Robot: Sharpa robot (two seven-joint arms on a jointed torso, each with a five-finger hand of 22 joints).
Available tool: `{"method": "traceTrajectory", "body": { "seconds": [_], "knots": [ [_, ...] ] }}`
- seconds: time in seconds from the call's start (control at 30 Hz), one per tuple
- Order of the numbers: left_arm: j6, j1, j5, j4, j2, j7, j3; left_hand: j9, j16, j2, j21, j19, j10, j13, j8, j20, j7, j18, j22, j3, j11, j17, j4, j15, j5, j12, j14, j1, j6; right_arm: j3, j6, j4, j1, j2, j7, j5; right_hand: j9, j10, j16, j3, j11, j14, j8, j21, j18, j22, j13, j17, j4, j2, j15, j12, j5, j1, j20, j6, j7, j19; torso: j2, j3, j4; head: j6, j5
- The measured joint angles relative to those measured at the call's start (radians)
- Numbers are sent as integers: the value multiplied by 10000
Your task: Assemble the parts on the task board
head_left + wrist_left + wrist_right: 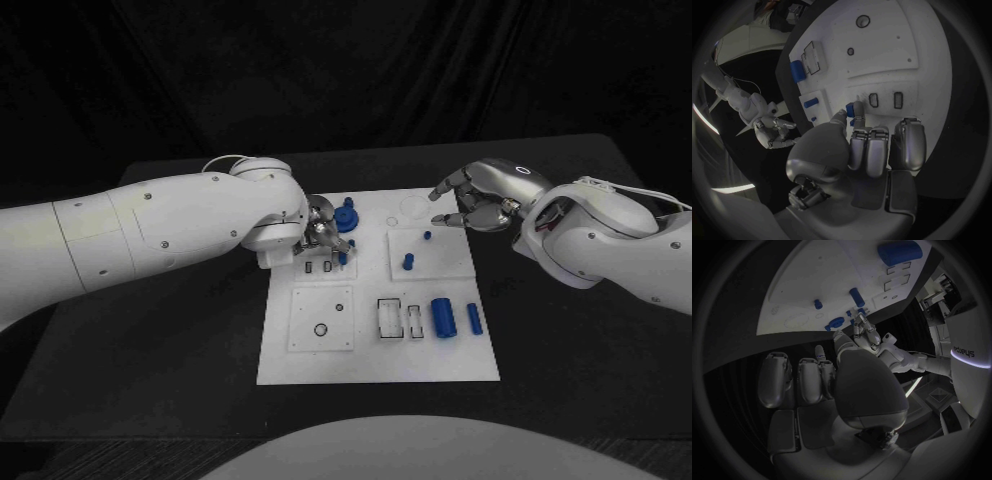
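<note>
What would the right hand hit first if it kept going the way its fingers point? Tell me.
Probably the task board: the right hand points at its far right corner, with nothing between. Depth is unclear.

White task board [378, 365] on the black table [144, 340]; blue parts [443, 320]; silver left robot hand [320, 240].

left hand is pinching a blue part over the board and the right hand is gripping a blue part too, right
Not quite. The left hand does pinch a small blue part over the task board, but the right hand holds nothing, as the head view shows.
</note>
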Motion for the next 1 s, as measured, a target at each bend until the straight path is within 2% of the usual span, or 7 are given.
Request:
{"method": "traceTrajectory", "body": {
  "seconds": [0.2, 0.43, 0.7, 0.77, 0.8, 0.83, 1.0],
  "knots": [
    [36, 0, 1, -27, 6, 6, 10, 96, 0, -104, 0, 0, 3, -7, -161, 0, 1, 0, -1, 337, -5, 0, -177, 0, 400, 0, 0, 150, 1, 0, -8, 2, -1, -4, 3, 0, -10, 0, 0, 0, 0, 0, 0, 0, 0, 0, 0, 0, 0, 0, 0, -18, 0, 0, 0, 0, 0, 0, -6, 1, 0, 1, 4],
    [71, 1, 3, -32, -12, 17, 22, 261, 0, -280, -63, 0, -28, -34, -455, 0, 23, 0, -1, 1172, -37, 0, -509, -1, 800, -8, -1, 326, 56, 0, -22, 1, -1, -6, 9, 0, -9, 0, 0, 0, 0, 0, 0, 0, 0, -1, 0, -1, 0, 0, 0, -18, 0, 0, 0, 0, 0, 0, -12, -1, 2, 1, 16],
    [85, 2, 5, -10, -141, 18, 15, 570, 0, -820, -114, 0, 9, -26, -702, 0, 61, 0, -2, 2354, -89, 0, -485, -1, 1333, -11, 0, -112, 91, 0, -32, -4, -22, -34, 15, 0, -9, 0, -1, 0, 0, 0, 0, 0, 0, -2, -1, -1, 0, 0, 0, -14, 0, 0, 0, 0, 0, 0, -14, -8, 12, 1, 27],
    [87, 2, 5, -6, -183, 13, 12, 671, 0, -983, -152, 0, 9, -26, -770, 0, 74, 0, -2, 2670, -90, 0, -436, -1, 1381, -10, -1, -276, 146, 0, -33, -4, -27, -39, 16, 0, -8, 0, -1, 0, 0, 0, 0, 0, 0, -3, 0, -1, 0, 0, 0, -13, 0, 0, 0, 0, 0, 0, -13, -9, 14, 1, 30],
    [87, 2, 5, -3, -202, 11, 11, 708, 0, -1070, -152, 1, 8, -26, -780, 1, 77, -1, -2, 3010, -90, 0, -608, -1, 1381, -10, 0, -363, 148, 0, -34, -5, -29, -41, 17, 0, -8, 0, -1, 0, 0, 0, 0, 0, 0, -3, 0, -7, 0, 0, 0, -13, 0, 0, 0, 0, 0, 0, -12, -9, 14, 1, 32],
    [87, 1, 4, 0, -219, 8, 10, 740, 0, -1122, -152, 0, 7, -26, -780, 0, 78, 0, -3, 3069, -91, 0, -567, -1, 1381, -10, -1, -414, 150, 0, -35, -5, -31, -43, 18, 0, -8, 0, -1, 0, 0, 0, 0, 0, 0, -2, -1, -17, 0, 0, 0, -12, 31, 0, 0, 0, 0, 0, -12, -8, 16, 1, 36],
    [83, 1, 2, 64, -350, -14, 9, 809, 0, -1173, -152, 0, -1, -26, -843, 0, 88, 0, -3, 3277, -99, 0, -584, -1, 1381, -10, 0, -466, 167, 0, -39, -6, -53, -61, 24, 0, -8, 0, -1, 0, 0, 0, 0, 0, 0, -3, -1, -24, 0, 0, 0, -8, 42, 0, 0, 0, 0, 0, -11, -9, 21, 1, 33]
  ]
}}
